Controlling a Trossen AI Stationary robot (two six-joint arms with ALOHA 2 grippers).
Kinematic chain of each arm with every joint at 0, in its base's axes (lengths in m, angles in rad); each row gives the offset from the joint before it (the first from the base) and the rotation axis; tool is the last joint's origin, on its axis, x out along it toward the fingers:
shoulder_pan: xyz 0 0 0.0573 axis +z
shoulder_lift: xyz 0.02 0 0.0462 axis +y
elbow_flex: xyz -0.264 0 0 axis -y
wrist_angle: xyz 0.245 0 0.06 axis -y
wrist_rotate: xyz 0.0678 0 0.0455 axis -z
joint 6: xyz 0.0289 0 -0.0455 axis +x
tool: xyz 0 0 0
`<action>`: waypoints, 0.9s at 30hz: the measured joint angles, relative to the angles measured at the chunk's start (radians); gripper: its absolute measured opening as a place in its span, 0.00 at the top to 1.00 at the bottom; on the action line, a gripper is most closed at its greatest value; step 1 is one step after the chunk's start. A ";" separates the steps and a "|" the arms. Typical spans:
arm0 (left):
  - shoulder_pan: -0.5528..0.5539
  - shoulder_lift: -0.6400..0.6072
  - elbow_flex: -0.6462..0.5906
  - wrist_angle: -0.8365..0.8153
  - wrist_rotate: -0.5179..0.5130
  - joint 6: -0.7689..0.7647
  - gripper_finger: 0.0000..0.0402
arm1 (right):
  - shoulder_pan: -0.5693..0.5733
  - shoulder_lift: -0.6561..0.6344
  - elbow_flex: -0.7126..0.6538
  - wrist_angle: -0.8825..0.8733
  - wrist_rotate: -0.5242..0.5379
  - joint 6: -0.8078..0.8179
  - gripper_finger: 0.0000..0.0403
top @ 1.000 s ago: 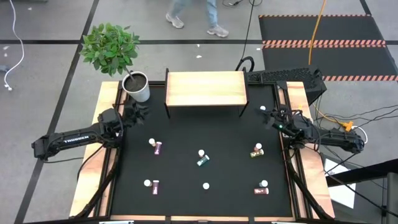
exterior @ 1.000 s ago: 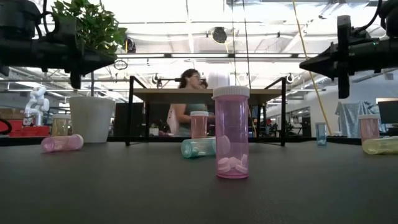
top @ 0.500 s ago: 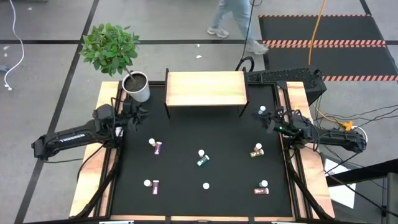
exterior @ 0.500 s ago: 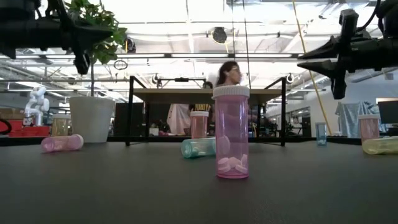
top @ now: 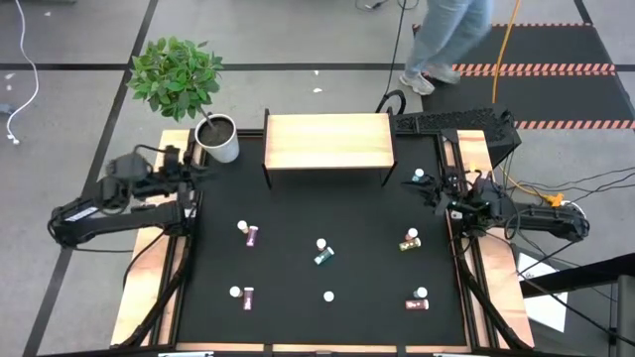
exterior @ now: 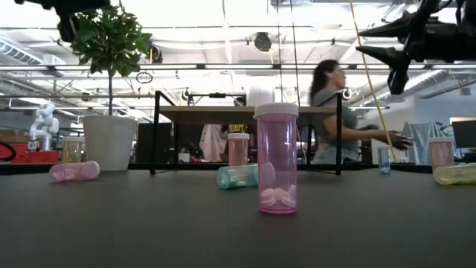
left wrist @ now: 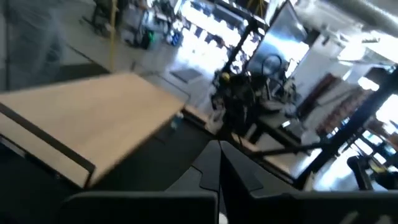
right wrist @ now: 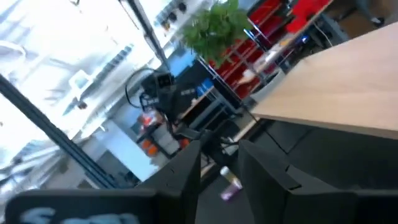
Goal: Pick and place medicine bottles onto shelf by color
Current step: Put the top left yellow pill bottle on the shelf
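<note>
The low view shows the pink white-capped medicine bottle (exterior: 276, 158) upright before the light wooden shelf (exterior: 245, 112); left gripper (left wrist: 219, 163) closed, right gripper (right wrist: 219, 163) parted, empty.

High view: overhead, straight down on whole table (top: 298, 327), both arms, floor beyond; far off. Low view: at tabletop level, faces level across table toward shelf (exterior: 245, 113) and room behind; very near one pink bottle (exterior: 276, 158). Left wrist view: tilted, faces across shelf (left wrist: 93, 130) toward right arm (left wrist: 239, 102). Right wrist view: tilted, faces past shelf (right wrist: 336, 87) toward plant (right wrist: 214, 28). Shelf shared by all four views; plant (top: 177, 74) shared by high, low (exterior: 110, 37) and right wrist.
</note>
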 joint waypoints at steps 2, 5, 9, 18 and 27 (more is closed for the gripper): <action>-0.016 -0.029 -0.004 -0.008 -0.045 -0.007 0.99 | 0.000 0.043 0.021 -0.012 -0.019 -0.013 0.74; -0.035 -0.054 -0.014 -0.011 -0.103 -0.020 0.99 | 0.011 0.105 0.058 -0.003 -0.020 -0.037 0.74; -0.049 -0.045 -0.021 -0.034 -0.122 -0.025 0.99 | 0.027 0.177 0.084 0.000 -0.003 -0.113 0.74; -0.049 0.021 -0.024 -0.074 -0.134 -0.129 0.94 | 0.023 0.201 0.043 0.237 0.217 -0.231 0.73; -0.094 0.153 -0.099 0.060 -0.041 -0.320 0.86 | 0.017 0.201 -0.006 0.222 0.470 -0.066 0.72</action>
